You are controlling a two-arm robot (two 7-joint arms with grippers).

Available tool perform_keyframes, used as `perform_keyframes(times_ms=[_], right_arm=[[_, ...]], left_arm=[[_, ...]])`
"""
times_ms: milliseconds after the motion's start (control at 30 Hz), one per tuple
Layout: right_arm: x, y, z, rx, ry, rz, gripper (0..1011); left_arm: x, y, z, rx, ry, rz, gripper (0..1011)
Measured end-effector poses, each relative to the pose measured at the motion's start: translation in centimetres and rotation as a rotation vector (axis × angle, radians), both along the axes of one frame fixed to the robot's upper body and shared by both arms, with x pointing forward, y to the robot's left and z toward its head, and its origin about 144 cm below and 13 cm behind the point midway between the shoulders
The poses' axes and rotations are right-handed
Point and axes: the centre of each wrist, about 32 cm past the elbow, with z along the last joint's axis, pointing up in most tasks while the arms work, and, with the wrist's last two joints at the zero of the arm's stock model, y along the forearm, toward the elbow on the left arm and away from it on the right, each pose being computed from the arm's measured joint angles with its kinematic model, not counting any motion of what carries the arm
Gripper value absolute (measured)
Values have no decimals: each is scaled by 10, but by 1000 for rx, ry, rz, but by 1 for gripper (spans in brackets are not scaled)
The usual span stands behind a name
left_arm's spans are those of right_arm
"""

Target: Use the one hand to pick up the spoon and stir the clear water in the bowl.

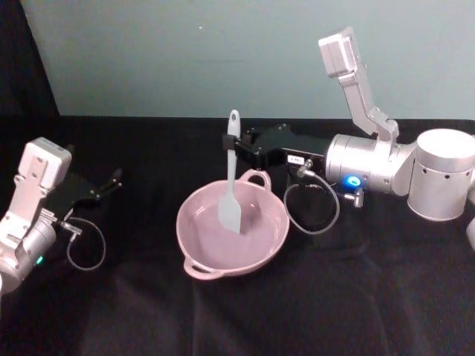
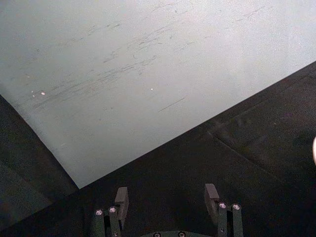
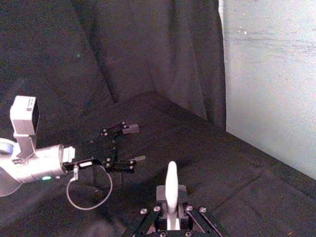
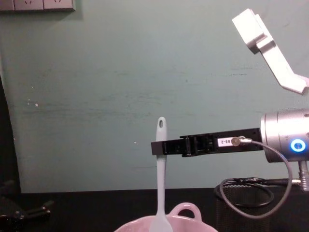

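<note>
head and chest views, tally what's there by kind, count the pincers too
white spoon: 1
pink bowl: 1
black wire-mesh cup: 1
pincers: 2 (left pincer, open; right pincer, shut on the white spoon)
total: 5
</note>
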Motion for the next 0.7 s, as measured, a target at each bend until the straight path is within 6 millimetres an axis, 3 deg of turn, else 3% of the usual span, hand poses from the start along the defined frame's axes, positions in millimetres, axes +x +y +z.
perform_keyframes(times_ms=[700], right_arm=[[0,-1,0,3,-2,-2,123]], left_arm=[[0,0,0,0,0,0,1011]])
